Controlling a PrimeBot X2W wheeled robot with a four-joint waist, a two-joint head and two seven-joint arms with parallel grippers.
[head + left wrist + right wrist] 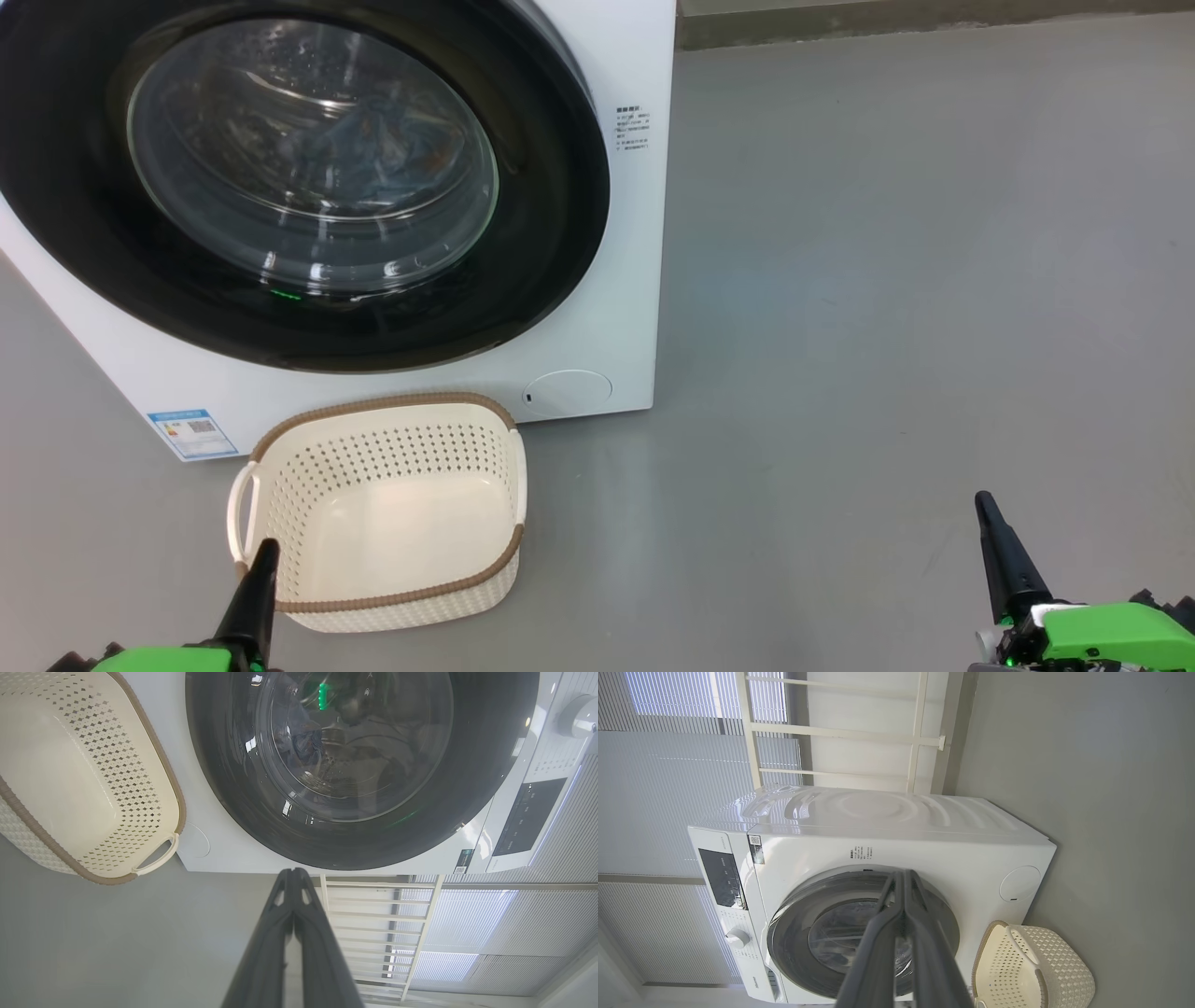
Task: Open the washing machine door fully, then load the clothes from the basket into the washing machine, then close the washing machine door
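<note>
The washing machine (635,233) stands at the upper left of the head view, and the washing machine door (551,215) lies shut flat against its front. Behind the door's glass I see light-blue clothes (364,149) inside the drum. The cream basket (401,448) sits on the floor just in front of the machine, its inside bare. My left gripper (269,546) is shut and empty, its tip over the basket's near left corner. My right gripper (981,499) is shut and empty, low at the right, far from the machine. The left wrist view shows the door (467,788), the clothes (303,742) and the basket (93,765).
Open grey floor (887,327) stretches to the right of the machine. A small round flap (567,390) sits at its lower right corner. The right wrist view shows the control panel (721,877), a white rack (920,742) and window blinds (668,802) behind the machine.
</note>
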